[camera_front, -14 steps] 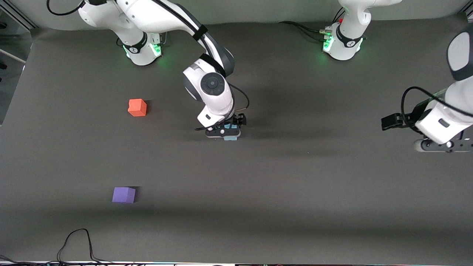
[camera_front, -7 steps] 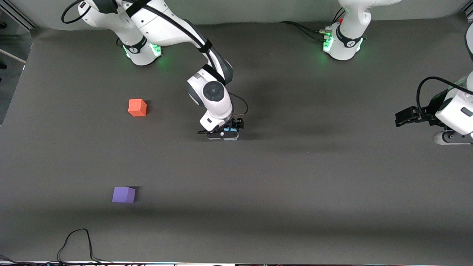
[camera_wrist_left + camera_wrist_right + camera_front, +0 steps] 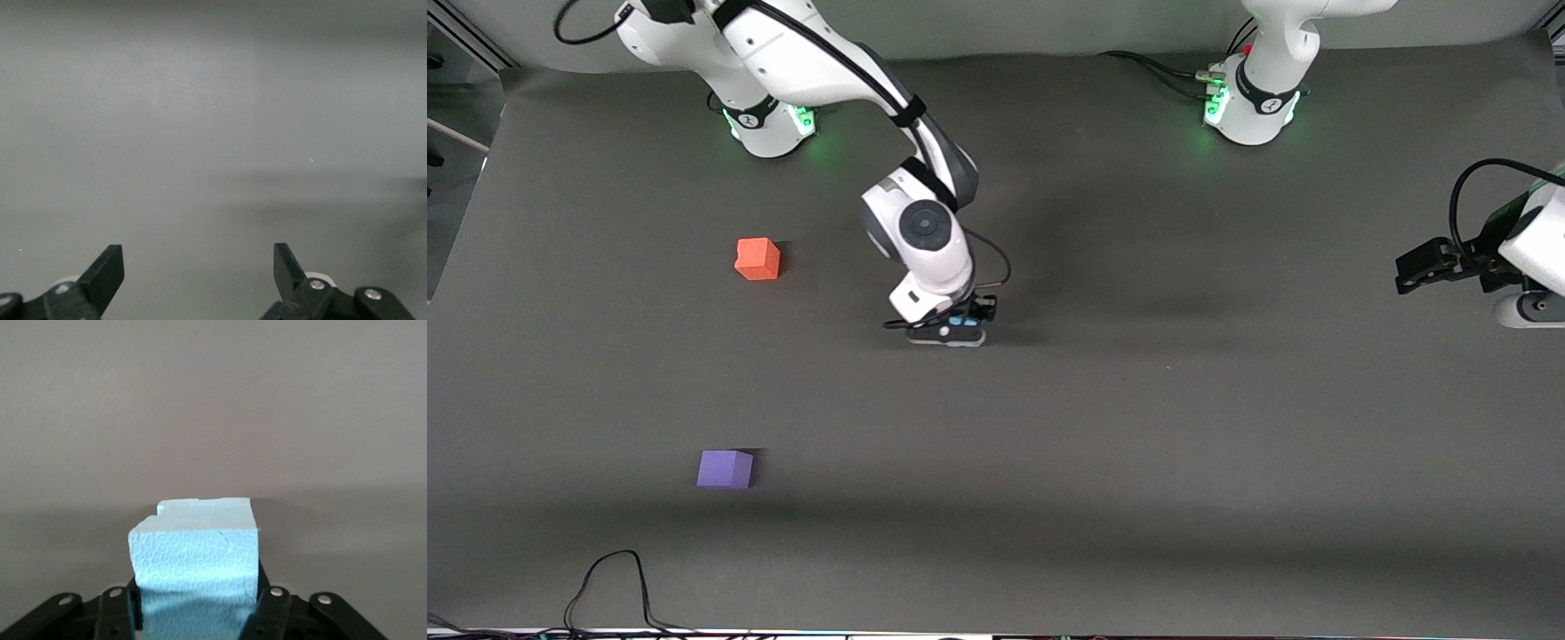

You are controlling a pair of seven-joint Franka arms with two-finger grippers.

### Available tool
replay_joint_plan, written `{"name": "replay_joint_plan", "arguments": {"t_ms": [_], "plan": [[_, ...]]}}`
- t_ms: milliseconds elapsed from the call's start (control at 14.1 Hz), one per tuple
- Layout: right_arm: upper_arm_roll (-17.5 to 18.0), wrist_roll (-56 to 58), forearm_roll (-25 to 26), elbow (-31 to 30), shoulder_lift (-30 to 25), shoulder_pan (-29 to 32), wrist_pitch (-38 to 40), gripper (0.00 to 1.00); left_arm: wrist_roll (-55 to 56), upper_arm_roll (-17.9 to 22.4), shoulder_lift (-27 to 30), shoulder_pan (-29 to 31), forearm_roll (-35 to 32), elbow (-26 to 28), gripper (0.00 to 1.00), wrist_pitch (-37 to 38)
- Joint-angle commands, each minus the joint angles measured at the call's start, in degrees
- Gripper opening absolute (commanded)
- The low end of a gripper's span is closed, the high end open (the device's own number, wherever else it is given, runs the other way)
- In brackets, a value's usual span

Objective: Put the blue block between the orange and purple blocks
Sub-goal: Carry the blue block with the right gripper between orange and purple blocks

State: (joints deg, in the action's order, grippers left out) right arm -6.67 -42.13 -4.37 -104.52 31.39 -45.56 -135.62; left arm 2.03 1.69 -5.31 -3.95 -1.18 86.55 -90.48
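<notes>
Right gripper (image 3: 958, 332) clamped on blue block (image 3: 195, 555) mid-table. Gap between orange block (image 3: 758, 259) and purple block (image 3: 725, 468) toward right arm's end, nearer front camera. Left gripper (image 3: 199, 270) spread empty, waiting.

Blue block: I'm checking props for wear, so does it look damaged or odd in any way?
Yes. The blue block, clamped in the right gripper, has a small notch out of one top corner; its upper edge steps instead of running straight.
</notes>
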Motion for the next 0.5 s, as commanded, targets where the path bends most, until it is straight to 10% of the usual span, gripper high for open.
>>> {"name": "replay_joint_plan", "arguments": {"t_ms": [0, 426], "plan": [[-1.0, 7.6, -1.1, -1.3, -9.2, 6.1, 9.9, 0.26, -1.0, -0.4, 3.2, 0.4, 0.1, 2.3, 1.0, -0.1], [-7.5, 34.6, -3.2, -10.6, -20.0, 21.1, 15.4, 0.26, -0.7, -2.0, 3.7, 0.8, 0.0, 3.2, 1.0, 0.1]]}}
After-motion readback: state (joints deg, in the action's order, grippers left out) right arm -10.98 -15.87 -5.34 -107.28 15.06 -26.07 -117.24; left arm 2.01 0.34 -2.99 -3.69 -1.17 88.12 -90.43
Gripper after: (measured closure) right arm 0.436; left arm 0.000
